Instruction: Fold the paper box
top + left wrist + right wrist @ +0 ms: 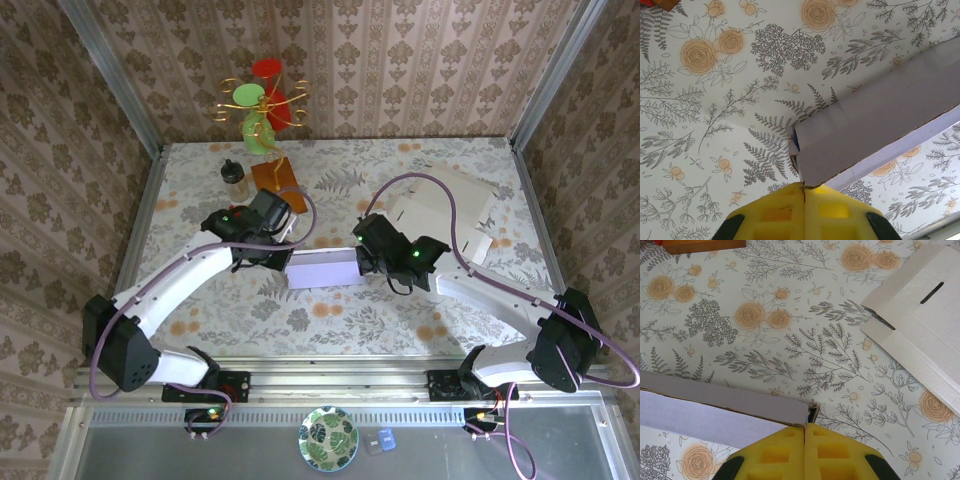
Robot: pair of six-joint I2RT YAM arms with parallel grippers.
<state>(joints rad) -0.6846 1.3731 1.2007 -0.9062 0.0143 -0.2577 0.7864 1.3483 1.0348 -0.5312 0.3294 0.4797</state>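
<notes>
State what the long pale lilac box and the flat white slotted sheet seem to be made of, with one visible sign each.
Long pale lilac box: probably thin paperboard, matt; brown raw edge, frayed corner. Flat white slotted sheet: likely cardboard, matt; cut slot, creased fold line.

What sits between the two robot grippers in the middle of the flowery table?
A long pale lilac paper box lies there, one end pinched by the left gripper, the other by the right gripper; the top view shows it.
</notes>
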